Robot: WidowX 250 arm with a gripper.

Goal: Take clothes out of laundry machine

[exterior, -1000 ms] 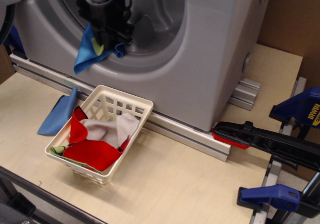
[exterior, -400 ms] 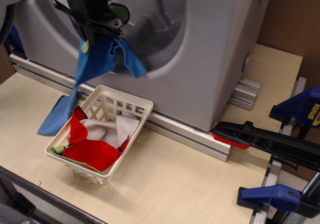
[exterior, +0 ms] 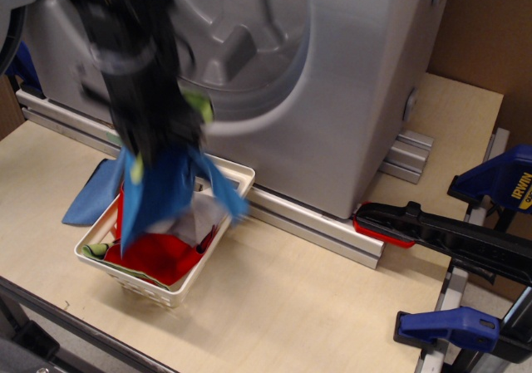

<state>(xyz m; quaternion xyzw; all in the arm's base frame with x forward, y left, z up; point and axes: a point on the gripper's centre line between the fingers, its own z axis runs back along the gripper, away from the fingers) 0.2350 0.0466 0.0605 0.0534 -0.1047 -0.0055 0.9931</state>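
In the left half of the frame our gripper (exterior: 158, 144) is a dark, motion-blurred column hanging over the white basket (exterior: 234, 174). We cannot make out the jaws themselves through the blur, but the bright-blue cloth (exterior: 162, 192) hangs straight from their tip, so we judge them closed on its upper end, together with the small yellow-green cloth (exterior: 198, 105), which shows as a smear beside the gripper.

The blue cloth lies directly below the jaws, its long axis near vertical, draping down into the basket mouth, where it covers part of the white cloth (exterior: 199, 220) and reaches the red cloth (exterior: 162, 257). One flap swings out toward the basket's right rim. It looks soft, limp and crumpled.

Both cloths are clear of the laundry machine (exterior: 357, 82), whose round drum opening (exterior: 241, 41) sits in the upper centre. A paler blue cloth (exterior: 90, 194) lies flat on the table (exterior: 316, 306) left of the basket.

We judge release over the basket comes next.
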